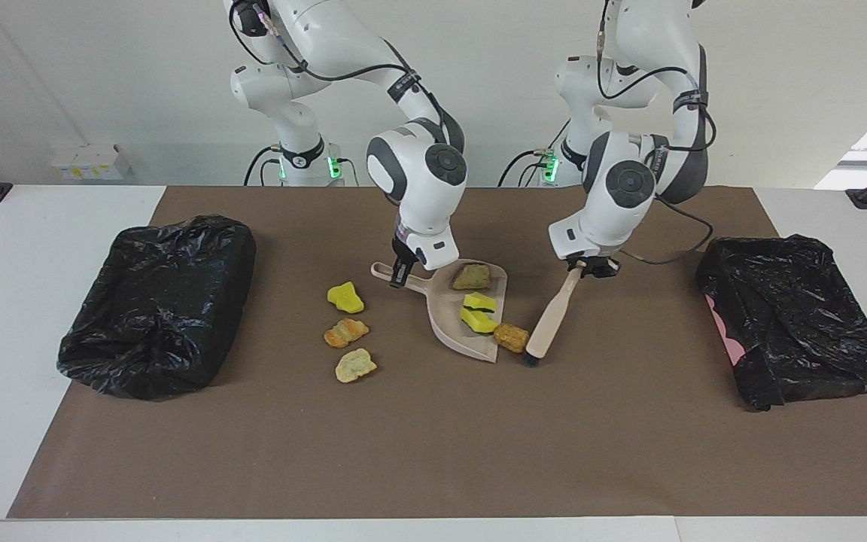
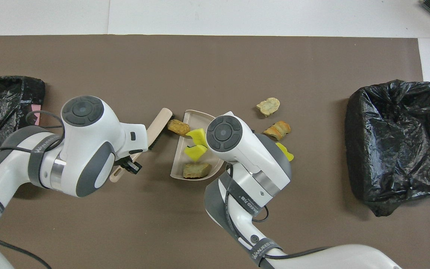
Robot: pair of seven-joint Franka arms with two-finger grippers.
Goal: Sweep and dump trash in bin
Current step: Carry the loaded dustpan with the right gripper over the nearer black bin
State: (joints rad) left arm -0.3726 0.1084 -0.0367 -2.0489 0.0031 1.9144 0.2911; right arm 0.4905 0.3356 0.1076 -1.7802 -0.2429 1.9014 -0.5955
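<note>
The left gripper [image 1: 591,266] clamps the brush [image 1: 552,319] handle, its bristles against a brown trash piece [image 1: 511,337] at the dustpan [image 1: 457,320] lip; the right gripper [image 1: 400,275] clamps the dustpan handle; three trash pieces [image 1: 346,331] lie on the worktop [image 1: 433,444] beside it

Glossy crinkled plastic bin liner [image 1: 159,301]

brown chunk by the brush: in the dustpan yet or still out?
On the lip, not fully in. The brown chunk sits at the dustpan open edge, brush head against it.
</note>
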